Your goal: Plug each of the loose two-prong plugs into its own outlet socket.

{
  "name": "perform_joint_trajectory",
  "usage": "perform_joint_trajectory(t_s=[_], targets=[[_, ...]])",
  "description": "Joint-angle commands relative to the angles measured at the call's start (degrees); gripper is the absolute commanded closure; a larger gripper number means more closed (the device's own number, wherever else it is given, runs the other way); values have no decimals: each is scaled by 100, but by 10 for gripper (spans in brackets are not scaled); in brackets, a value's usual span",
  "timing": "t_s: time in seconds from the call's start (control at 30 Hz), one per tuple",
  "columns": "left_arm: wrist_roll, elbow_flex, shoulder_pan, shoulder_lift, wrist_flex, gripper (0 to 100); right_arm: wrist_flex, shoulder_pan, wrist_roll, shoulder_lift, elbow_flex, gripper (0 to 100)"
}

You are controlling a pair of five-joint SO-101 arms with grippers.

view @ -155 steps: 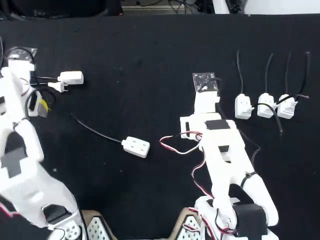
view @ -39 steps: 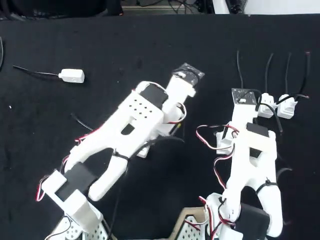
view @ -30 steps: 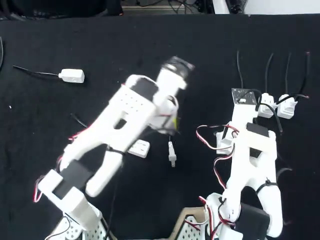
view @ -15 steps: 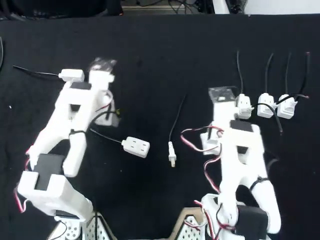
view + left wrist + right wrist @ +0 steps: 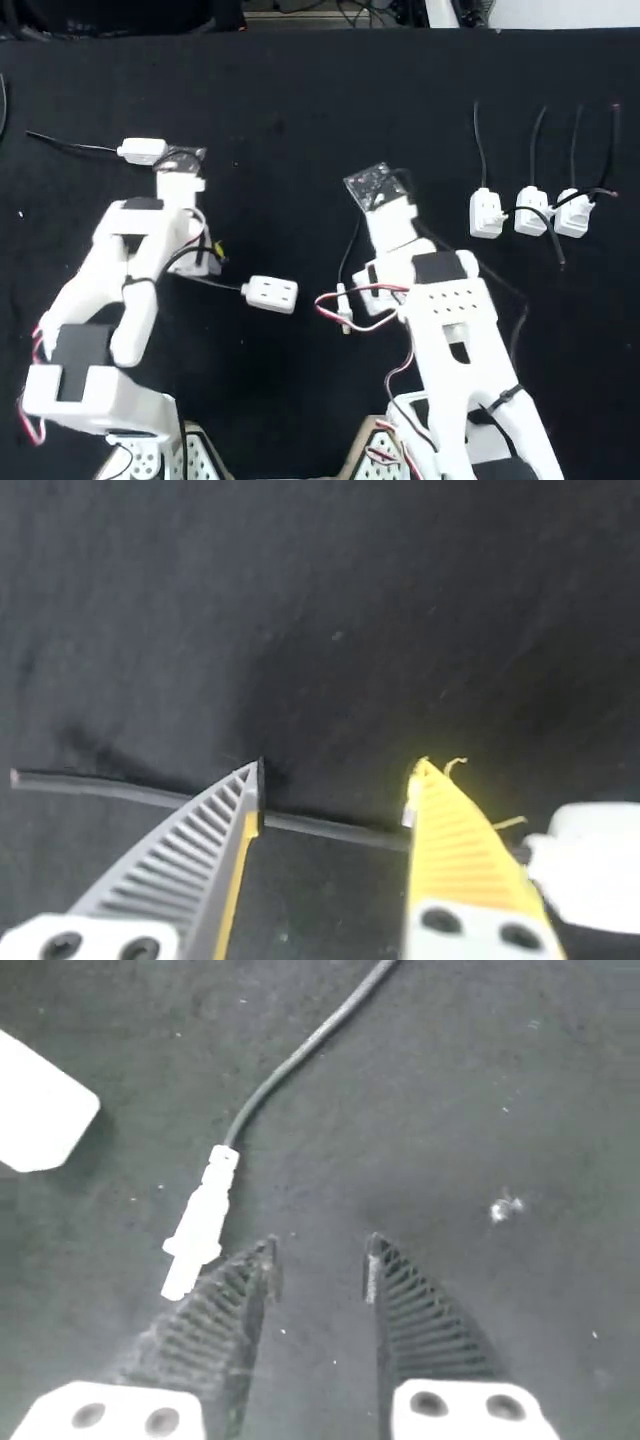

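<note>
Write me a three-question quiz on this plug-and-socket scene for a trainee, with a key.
1. True or false: the right gripper is shut on the loose plug.
2. What crosses the gap between the open fingers of the left gripper? A: a black cord. B: a red wire. C: a yellow tag.
3. In the high view, how many white socket blocks stand in the row at the far right?

Key
1. False: it is open, and the plug lies beside one finger.
2. A.
3. Three.
</note>
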Motion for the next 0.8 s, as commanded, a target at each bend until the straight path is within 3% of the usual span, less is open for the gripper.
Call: perform_joint_trajectory(t_s=[0.0,0.4,0.67,0.77], targets=[[-9,549,-558,-756,149,802,-9,-290,9,-198,-57,861],[-26,2264,-708,-3710,123,804,-958,-853,0,-198,699,857],[774,2730,-690,-4466,97,804,-897,-1213,-316,-189,374,857],[791,2870,-699,-4466,70,804,-571,-1231,44,-198,-66,857]])
